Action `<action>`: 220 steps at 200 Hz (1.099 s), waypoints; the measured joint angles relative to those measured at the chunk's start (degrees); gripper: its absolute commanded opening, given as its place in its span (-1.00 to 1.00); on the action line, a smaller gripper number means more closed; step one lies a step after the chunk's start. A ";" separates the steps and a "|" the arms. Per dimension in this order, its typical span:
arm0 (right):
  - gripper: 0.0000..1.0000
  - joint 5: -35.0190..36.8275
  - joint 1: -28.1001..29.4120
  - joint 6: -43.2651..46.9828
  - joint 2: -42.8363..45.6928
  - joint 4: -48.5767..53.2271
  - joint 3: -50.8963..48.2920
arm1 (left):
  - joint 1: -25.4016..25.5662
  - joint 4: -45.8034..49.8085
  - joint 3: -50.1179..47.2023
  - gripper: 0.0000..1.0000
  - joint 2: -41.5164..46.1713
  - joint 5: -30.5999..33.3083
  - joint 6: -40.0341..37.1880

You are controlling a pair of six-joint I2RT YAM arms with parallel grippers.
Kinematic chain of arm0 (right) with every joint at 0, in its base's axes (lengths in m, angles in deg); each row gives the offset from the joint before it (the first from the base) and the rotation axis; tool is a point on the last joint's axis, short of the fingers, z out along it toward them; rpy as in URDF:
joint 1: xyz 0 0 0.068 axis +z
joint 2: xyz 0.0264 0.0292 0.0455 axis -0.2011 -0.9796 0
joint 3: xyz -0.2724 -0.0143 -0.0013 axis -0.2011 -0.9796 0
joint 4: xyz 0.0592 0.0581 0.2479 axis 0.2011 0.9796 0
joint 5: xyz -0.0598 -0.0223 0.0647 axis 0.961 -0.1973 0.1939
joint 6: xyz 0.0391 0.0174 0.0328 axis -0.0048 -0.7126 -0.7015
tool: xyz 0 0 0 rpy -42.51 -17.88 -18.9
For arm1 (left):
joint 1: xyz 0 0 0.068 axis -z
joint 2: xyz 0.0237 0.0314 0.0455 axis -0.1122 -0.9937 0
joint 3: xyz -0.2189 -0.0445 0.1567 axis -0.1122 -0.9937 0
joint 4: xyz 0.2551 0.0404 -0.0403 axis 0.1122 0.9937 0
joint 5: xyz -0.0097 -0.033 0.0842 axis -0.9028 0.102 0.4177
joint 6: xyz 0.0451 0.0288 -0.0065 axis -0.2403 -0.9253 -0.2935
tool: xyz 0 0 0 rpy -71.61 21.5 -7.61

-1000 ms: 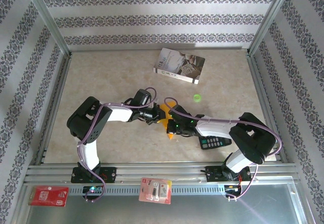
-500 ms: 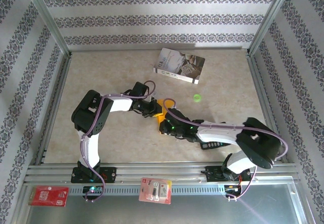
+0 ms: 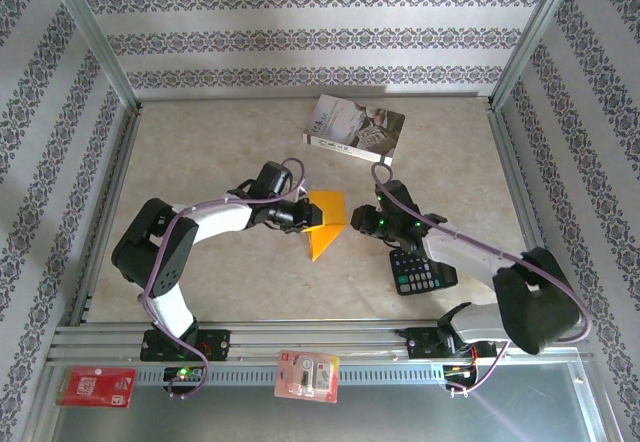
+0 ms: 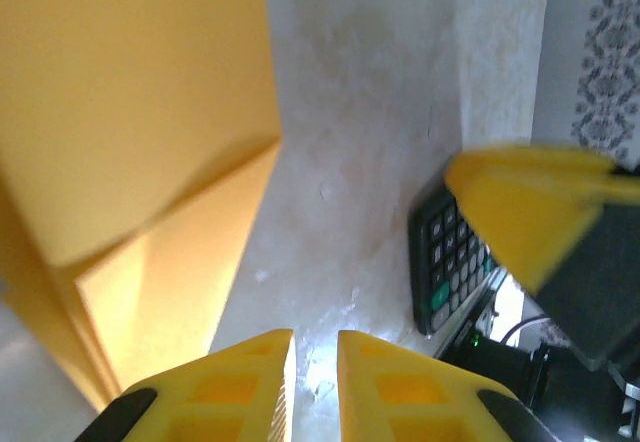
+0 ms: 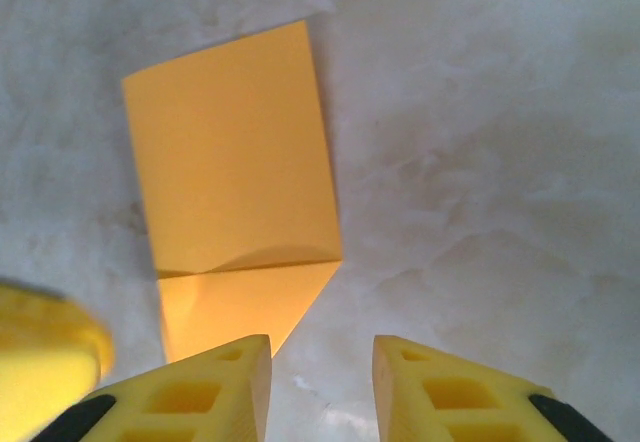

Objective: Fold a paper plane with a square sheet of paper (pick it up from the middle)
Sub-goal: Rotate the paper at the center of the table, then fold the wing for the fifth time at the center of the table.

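The orange sheet of paper (image 3: 325,221) lies flat on the table, folded into a rectangle with one pointed end toward the near edge. In the right wrist view the paper (image 5: 233,167) shows a crease across it and a flap below. My left gripper (image 3: 303,217) sits at the paper's left edge, its jaws a narrow gap apart with bare table between them (image 4: 314,337). The paper (image 4: 130,112) is to the right of those fingers. My right gripper (image 3: 360,224) is just right of the paper, open and holding nothing (image 5: 320,347).
A grey-white book (image 3: 355,129) lies at the back of the table. A black calculator (image 3: 422,272) lies under the right forearm, also seen as the calculator (image 4: 450,262). Metal rails frame the table. Packaged items (image 3: 308,375) rest on the near ledge.
Both grippers have opened and let go of the paper. The right arm has swung right off it, the left has drawn back to its left edge. The paper now lies uncovered.
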 measured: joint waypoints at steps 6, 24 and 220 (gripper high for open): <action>-0.13 -0.63 -0.70 0.52 -1.27 0.31 0.76 | 0.72 -0.44 -0.61 -0.78 -0.26 0.13 0.59; -0.04 -2.21 -2.32 1.88 -4.72 1.38 3.04 | 1.68 -0.70 -1.84 -0.86 -2.14 0.48 1.40; 0.10 -19.34 3.78 -0.85 -12.20 1.27 3.69 | -1.90 4.24 -9.97 -1.00 -3.13 -11.43 -7.61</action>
